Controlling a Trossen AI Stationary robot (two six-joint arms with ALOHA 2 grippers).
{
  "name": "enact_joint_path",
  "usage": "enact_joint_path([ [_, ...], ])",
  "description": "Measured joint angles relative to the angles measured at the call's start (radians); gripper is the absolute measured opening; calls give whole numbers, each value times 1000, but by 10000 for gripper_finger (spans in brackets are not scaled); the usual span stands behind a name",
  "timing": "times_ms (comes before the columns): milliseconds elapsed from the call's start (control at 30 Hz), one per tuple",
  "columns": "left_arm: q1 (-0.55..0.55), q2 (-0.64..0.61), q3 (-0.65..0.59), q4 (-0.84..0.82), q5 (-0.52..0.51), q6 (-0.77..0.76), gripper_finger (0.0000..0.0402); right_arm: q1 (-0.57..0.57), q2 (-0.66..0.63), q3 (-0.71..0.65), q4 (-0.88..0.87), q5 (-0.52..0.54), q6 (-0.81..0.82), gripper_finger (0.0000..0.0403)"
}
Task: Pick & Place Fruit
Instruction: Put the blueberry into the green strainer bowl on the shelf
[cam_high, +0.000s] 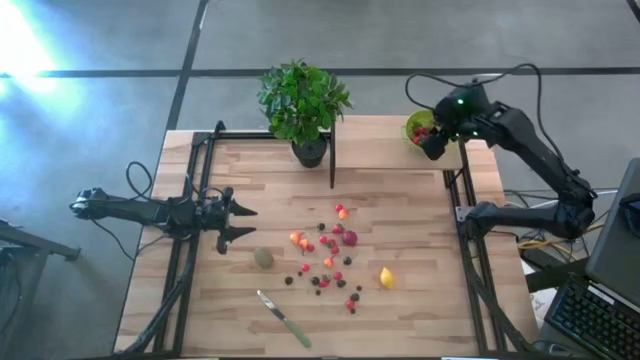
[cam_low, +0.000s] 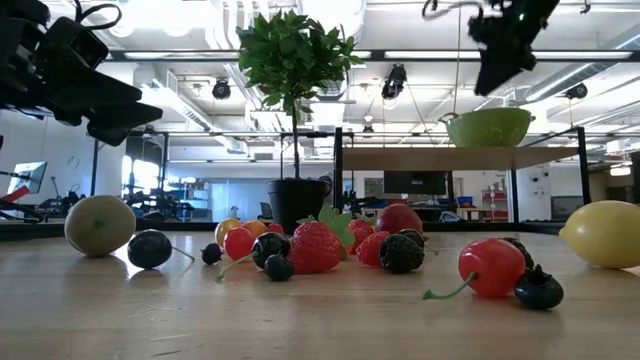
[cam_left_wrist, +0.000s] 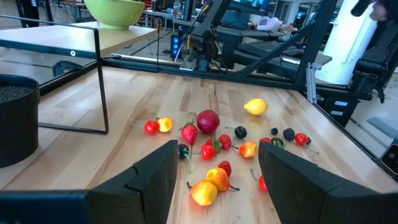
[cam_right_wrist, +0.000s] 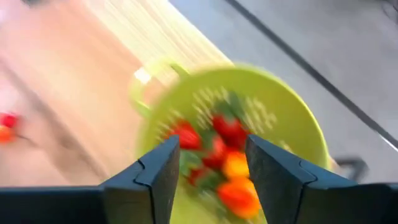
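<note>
1. Lime-green bowl (cam_high: 420, 128) sits on the raised shelf at the table's far right corner; your right gripper (cam_high: 432, 140) hangs directly over it. Its jaws stand apart with nothing between them, and red and orange pieces lie in the bowl below — seen in the right wrist view.

2. Judgement: you are at the drop-off end of a cycle. The release looks done; the next move calls for a lift clear of the bowl rim and a swing back toward the loose fruit.

3. Remaining fruit (cam_high: 330, 255) lies scattered mid-table, between the potted plant (cam_high: 303, 105) and the knife (cam_high: 283, 318). Pieces sit close together, some touching, so you will need a narrow approach to take one alone.

4. Orientation: most berries are round with no useful axis. The lemon (cam_high: 386, 277) sits apart at the right edge of the scatter; its long axis cannot be told with confidence. The kiwi-like ball (cam_high: 263, 257) lies alone on the left.

5. Left gripper (cam_high: 232, 222) waits at the table's left side — jaws open, empty, pointing at the scatter.
</note>
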Motion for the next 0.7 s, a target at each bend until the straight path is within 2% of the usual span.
enact_joint_path([
  [300,0,0,0,0,0,0,229,115,-101,0,96,-195,31,132],
  [700,0,0,0,0,0,0,229,469,-109,-11,113,-190,133,97],
])
